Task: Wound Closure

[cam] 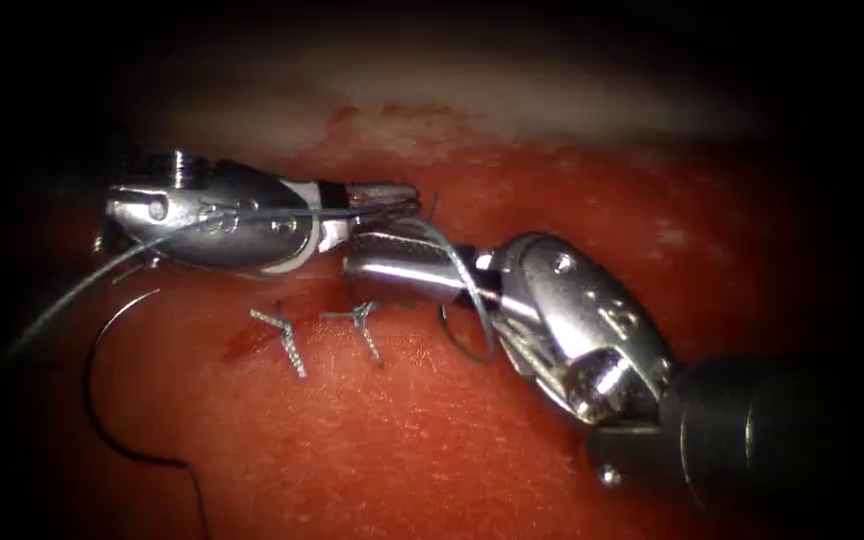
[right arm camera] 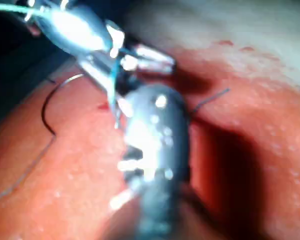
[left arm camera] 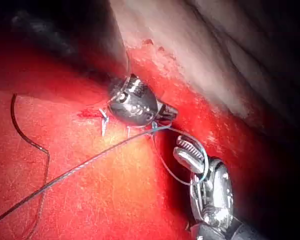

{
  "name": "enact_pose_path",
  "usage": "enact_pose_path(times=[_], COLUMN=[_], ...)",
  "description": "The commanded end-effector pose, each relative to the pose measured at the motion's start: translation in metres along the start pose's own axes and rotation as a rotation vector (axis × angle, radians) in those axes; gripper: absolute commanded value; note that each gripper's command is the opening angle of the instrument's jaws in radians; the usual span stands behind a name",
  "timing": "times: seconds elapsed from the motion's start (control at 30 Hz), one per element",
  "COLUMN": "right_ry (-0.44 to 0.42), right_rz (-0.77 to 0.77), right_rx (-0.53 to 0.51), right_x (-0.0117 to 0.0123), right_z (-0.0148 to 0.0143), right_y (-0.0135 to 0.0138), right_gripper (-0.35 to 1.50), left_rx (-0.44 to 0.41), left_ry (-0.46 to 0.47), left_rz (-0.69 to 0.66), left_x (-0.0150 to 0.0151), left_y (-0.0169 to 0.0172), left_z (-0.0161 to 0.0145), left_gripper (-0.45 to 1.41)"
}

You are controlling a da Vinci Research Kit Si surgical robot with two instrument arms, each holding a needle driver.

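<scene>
Needle (cam: 102, 385) lies loose left of both hands; left hand (cam: 384, 197) pinches thread (cam: 72, 290).

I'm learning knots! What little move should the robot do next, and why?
Probably the right tool's jaws, open with thread looped round them, should reach for the short thread end. The left tool's jaws hold the thread; the needle lies free on the tissue.

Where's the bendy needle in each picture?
Endoscope: needle lies free on the tissue, left of the stitches.
Left wrist: on the tissue, stitches between it and the left hand.
Right wrist: on the tissue, past the left hand.
Landmark: left hand, holding thread; right hand open.
</scene>
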Motion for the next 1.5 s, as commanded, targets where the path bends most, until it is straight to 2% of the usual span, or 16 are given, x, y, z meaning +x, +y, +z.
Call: enact_pose_path(times=[0.03,0.07,0.8,0.9,0.97,1.03,1.23,1.3,1.4,1.5], right_ry=[0.011,0.014,0.011,-0.057,-0.066,-0.063,-0.056,-0.042,-0.037,-0.065], right_rz=[0.005,0.001,0.001,0.031,0.047,-0.020,-0.035,-0.047,-0.052,-0.005], right_rx=[-0.058,-0.073,-0.074,0.012,0.045,0.092,0.024,-0.070,-0.110,-0.219], right_x=[-0.0004,-0.0003,-0.0003,0.0005,0.0009,0.0013,0.0022,0.0021,0.0019,0.0012], right_z=[-0.0003,-0.0005,-0.0005,-0.0003,-0.0002,0.0004,0.0001,-0.0003,-0.0003,-0.0004], right_y=[0.0007,0.0009,0.0009,0.0009,0.0005,0.0003,0.0003,0.0003,0.0005,0.0014], right_gripper=[0.26,0.31,0.31,0.39,0.45,0.54,0.70,0.83,0.83,0.85], left_rx=[-0.003,-0.007,-0.007,-0.020,-0.024,-0.047,-0.101,-0.089,-0.079,-0.058], left_ry=[-0.009,-0.011,-0.010,0.004,0.031,0.049,0.100,0.096,0.092,0.085], left_rz=[0.003,0.001,0.001,0.001,0.002,-0.001,0.010,0.015,0.016,0.017], left_x=[-0.0009,-0.0012,-0.0013,-0.0012,-0.0010,-0.0006,0.0009,0.0009,0.0007,0.0004], left_y=[0.0014,0.0018,0.0018,0.0017,0.0019,0.0028,0.0035,0.0035,0.0034,0.0031], left_z=[0.0007,0.0007,0.0007,0.0006,0.0006,0.0010,0.0011,0.0004,0.0000,-0.0009], left_gripper=[-0.35,-0.35,-0.35,-0.35,-0.35,-0.35,-0.35,-0.35,-0.35,-0.35])
